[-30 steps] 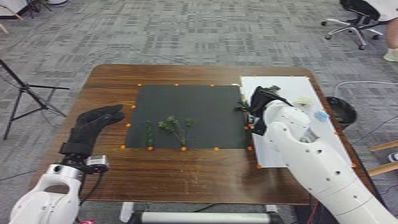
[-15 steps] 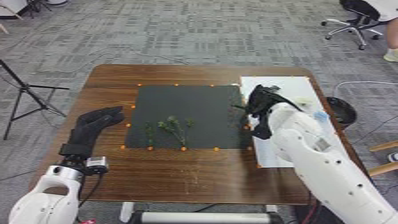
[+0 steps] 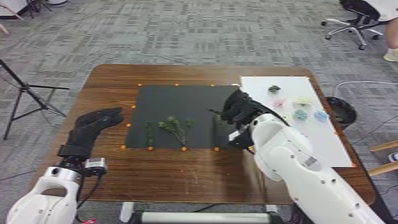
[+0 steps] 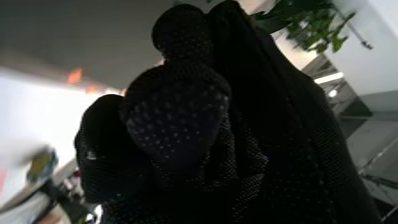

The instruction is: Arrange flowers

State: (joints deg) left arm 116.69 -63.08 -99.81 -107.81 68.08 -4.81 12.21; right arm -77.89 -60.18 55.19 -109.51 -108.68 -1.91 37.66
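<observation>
Right hand (image 3: 238,109), at the centre-right of the frame, over the right edge of the dark mat (image 3: 176,100): I have its fingers curled, and judge them closed on the stem of a leafy sprig (image 4: 313,21), whose leaves show beside the glove in the right wrist view. Left hand (image 3: 87,129), at the left of the frame above the worktop (image 3: 160,175), hovers with its fingers relaxed and bears nothing. On the lower left part of the mat are a slender green stem (image 3: 149,132) and, to the right of it, a branching sprig (image 3: 176,130). Blooms lie on the white sheet (image 3: 324,147) at the right of the frame: a pink flower (image 3: 280,103), a pale yellow flower (image 3: 302,101) and two blue flowers (image 3: 300,115), with a dark green piece (image 3: 274,89) above them. I take the step in hand to be the laying-out of greenery, with the blooms to follow. My next move calls for lowering the sprig roughly parallel to its neighbours, then loosening the fingers gently, lest leaves catch on the glove and drag it askew.
</observation>
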